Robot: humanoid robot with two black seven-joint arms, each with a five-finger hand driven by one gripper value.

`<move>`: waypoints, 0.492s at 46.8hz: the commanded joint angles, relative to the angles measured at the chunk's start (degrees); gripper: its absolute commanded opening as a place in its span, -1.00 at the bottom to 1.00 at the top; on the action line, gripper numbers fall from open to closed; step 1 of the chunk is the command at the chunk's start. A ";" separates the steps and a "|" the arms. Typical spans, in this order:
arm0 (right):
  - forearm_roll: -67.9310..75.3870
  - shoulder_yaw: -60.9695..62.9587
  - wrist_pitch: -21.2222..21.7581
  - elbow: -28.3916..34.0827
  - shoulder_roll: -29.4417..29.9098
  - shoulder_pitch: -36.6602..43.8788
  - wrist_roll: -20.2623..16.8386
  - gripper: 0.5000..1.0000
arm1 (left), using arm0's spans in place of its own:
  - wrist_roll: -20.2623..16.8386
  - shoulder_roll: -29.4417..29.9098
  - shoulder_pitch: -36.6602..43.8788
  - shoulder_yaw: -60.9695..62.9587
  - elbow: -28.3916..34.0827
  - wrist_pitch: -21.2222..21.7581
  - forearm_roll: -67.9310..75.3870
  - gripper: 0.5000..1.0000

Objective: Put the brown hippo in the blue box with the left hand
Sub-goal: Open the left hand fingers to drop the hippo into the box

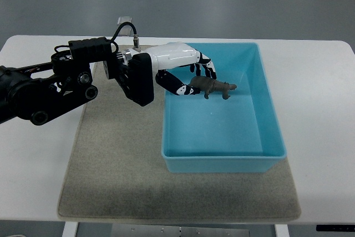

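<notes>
Nearest the camera, the front edge of the white table (pixel 327 192) carries a grey felt mat (pixel 122 165), and on the mat's right part sits the blue box (pixel 222 162), an open rectangular bin whose near wall faces the viewer and whose floor is bare. No label, brand or lettering can be read on the box, the mat or the table.

Farther in, the left arm (pixel 39 95) enters from the left edge, its black jointed links lying roughly level above the mat. A black wrist block leads to the white-shelled left hand (pixel 183 67), which reaches rightward across the box's left wall, palm turned down and slightly toward the near side. Its black-and-white fingers (pixel 206 70) curl downward, and the thumb comes in from below, so that the digits pinch the rear end of the brown hippo (pixel 213 87). The hippo is held over the far half of the box interior, head pointing right, legs hanging down; whether its feet touch the floor cannot be told. No writing shows on the hand or arm.

Beyond the wrist, a small clear bracket (pixel 125 23) stands at the table's far edge.
</notes>
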 commanded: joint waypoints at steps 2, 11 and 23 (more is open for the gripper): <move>0.02 0.07 -0.01 0.00 0.00 0.00 0.00 0.74 | -0.02 0.00 0.12 0.00 0.00 0.01 -0.01 -0.48; 0.02 -0.02 -0.01 0.00 0.00 0.00 0.00 0.74 | -0.02 0.18 0.38 0.00 -0.18 0.09 -0.18 0.09; 0.02 -0.02 -0.01 0.00 0.00 0.00 0.00 0.74 | -0.02 0.18 0.65 -0.62 -0.35 0.27 -0.89 0.84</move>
